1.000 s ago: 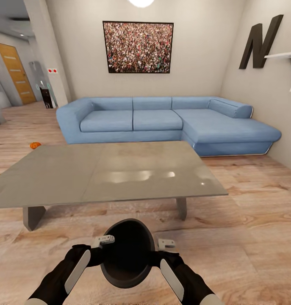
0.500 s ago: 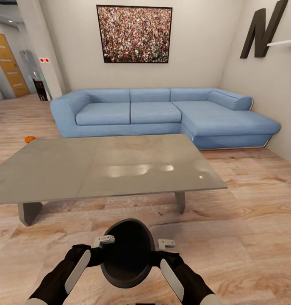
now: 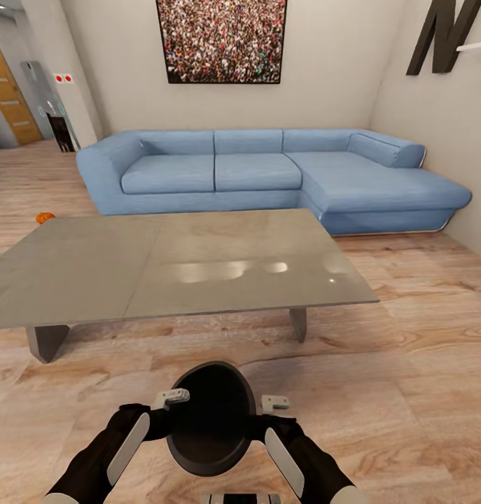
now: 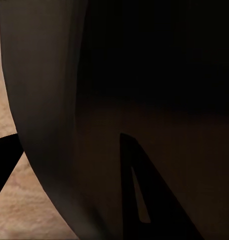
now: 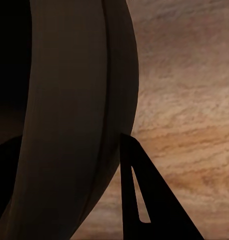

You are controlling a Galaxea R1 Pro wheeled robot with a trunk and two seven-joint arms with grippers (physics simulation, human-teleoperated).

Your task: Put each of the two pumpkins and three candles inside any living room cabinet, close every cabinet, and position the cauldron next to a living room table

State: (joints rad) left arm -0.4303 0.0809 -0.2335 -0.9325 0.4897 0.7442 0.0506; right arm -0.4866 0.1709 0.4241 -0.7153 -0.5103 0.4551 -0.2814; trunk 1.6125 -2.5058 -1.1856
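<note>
Dark cauldron (image 3: 211, 418) held up between the two arms, low in the head view, over the wood floor (image 3: 408, 392) and short of the near edge of the grey table (image 3: 170, 273). Left gripper (image 3: 171, 399) at the pot's left rim, right gripper (image 3: 274, 403) at its right rim, each clamped on that rim: in the left wrist view one dark finger (image 4: 139, 200) seen against the black inside of the cauldron (image 4: 144, 75) and the other outside the wall; in the right wrist view likewise one finger (image 5: 144, 200) outside the curved wall (image 5: 74, 125) with floor planks beyond. Mouth of the pot turned up toward the head camera, interior black, nothing made out within. Beyond the table's far edge a blue corner sofa (image 3: 268, 175) against the back wall, a framed crowd picture (image 3: 222, 40) above it, cut off at the top. One orange pumpkin (image 3: 45, 218) on the floor just past the table's far left corner, partly hidden by the tabletop. A dark letter N (image 3: 443, 35) on the right wall, also cut off. A wooden door (image 3: 9, 91) far off at left. Table's near left corner out of frame.
</note>
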